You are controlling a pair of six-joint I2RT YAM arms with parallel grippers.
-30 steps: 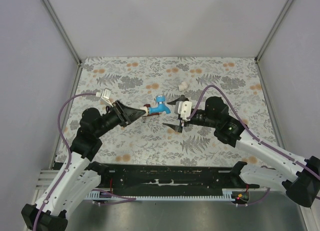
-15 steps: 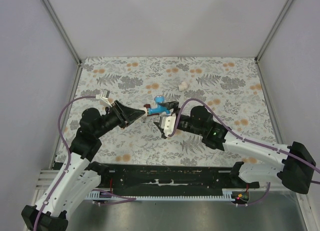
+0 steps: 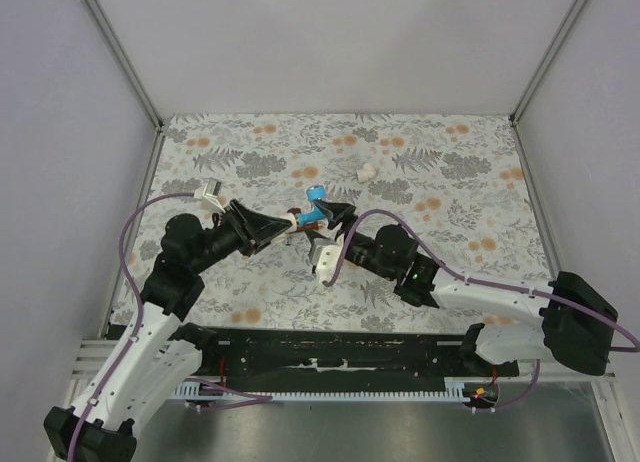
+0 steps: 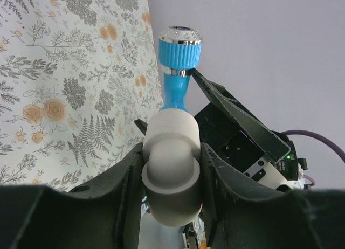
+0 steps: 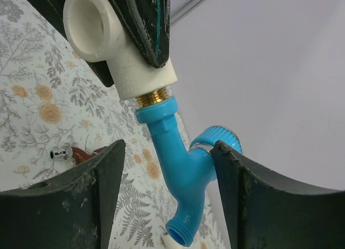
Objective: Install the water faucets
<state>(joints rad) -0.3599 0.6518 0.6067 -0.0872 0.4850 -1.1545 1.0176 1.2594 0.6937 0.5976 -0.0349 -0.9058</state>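
Blue faucet (image 5: 182, 171) hangs above the surface (image 3: 450, 162), near its middle, joined to a white elbow (image 5: 118, 49); a brass thread (image 5: 154, 98) shows between the two. The left pincer (image 4: 172, 165) pinches the elbow, one finger on each side. In the left wrist view the lower part of the elbow is visible between those fingers. The right pincer (image 5: 167, 146) is spread, with the faucet body between its fingers (image 5: 81, 200); contact with the faucet cannot be confirmed. In the top view a finger of the right pincer covers part of the faucet, so only the blue cap and part of the body are visible there. The red-brown faucet (image 5: 86, 152) lies on the surface below the elbow. In the right wrist view only its chrome end and a short length of body show; the rest is behind a finger. In the top view it is hard to make out. A small white fitting (image 3: 366, 170) lies apart, farther back on the surface
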